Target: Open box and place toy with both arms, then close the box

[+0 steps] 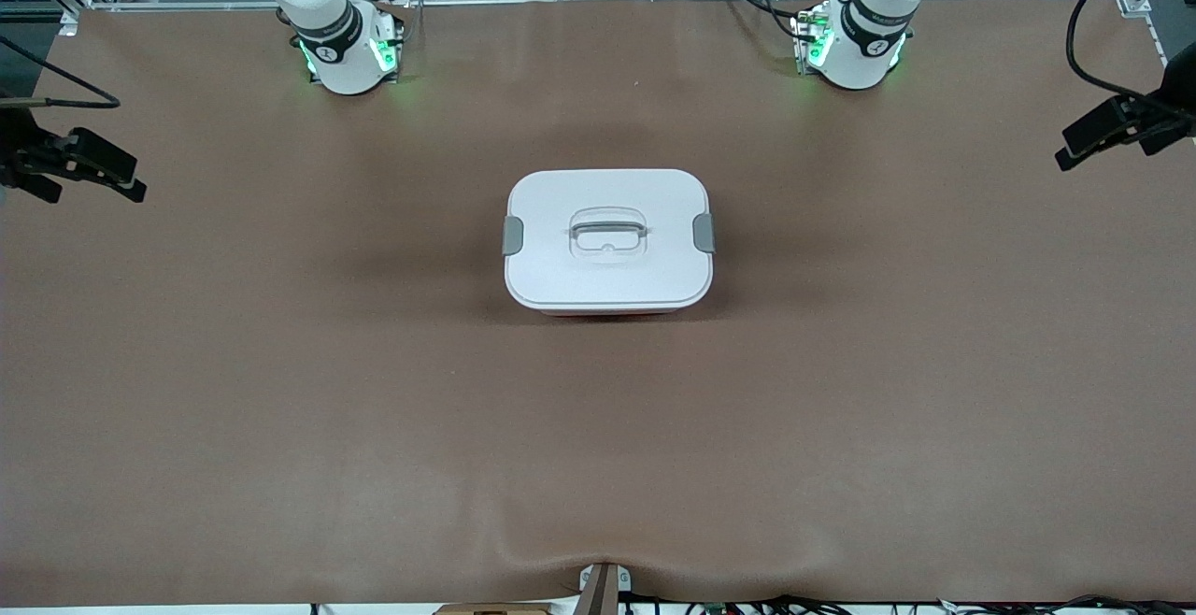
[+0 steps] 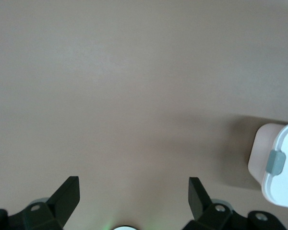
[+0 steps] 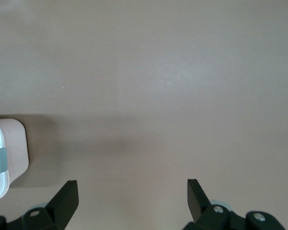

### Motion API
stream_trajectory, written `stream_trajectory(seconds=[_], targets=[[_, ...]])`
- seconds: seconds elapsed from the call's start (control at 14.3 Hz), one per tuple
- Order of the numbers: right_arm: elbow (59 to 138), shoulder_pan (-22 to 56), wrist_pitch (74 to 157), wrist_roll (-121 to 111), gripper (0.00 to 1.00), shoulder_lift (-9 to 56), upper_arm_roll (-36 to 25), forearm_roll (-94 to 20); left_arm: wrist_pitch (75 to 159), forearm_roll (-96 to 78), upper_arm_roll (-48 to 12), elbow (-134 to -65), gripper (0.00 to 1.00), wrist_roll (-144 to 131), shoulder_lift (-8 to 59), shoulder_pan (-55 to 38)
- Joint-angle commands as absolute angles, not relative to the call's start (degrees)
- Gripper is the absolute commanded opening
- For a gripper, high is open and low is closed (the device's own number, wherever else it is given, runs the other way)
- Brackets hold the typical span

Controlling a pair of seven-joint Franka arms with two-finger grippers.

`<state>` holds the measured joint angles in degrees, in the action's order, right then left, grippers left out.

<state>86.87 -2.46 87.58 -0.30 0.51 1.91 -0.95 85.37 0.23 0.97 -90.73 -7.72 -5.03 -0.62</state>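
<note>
At table centre: 1 box (image 1: 608, 239), white lid shut, 2 grey clips, 1 recessed handle. Right gripper (image 3: 132, 203): jaws spread, empty, over bare table (image 1: 280, 391) beside the box. Left gripper (image 2: 134, 203): jaws spread, empty, likewise placed.
</note>
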Motion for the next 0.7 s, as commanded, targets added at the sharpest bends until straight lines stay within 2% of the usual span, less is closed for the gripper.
stream_trajectory(seconds=[0.0,0.42,0.63], targets=[[87.98,-2.46,88.16,-0.79,1.00,-0.35,2.02,-1.85,86.13,-0.70,3.94,-92.81,1.00,-0.03,-6.68,-0.44],[88.42,-1.93,87.63,-0.97,1.00,-0.26,1.93,-1.67,87.01,0.44,4.48,-92.46,1.00,2.82,-6.59,-0.44],[88.77,-1.76,86.75,-0.97,1.00,-0.35,1.85,-2.20,84.73,0.35,2.73,-92.98,1.00,-2.02,-8.08,-0.53]])
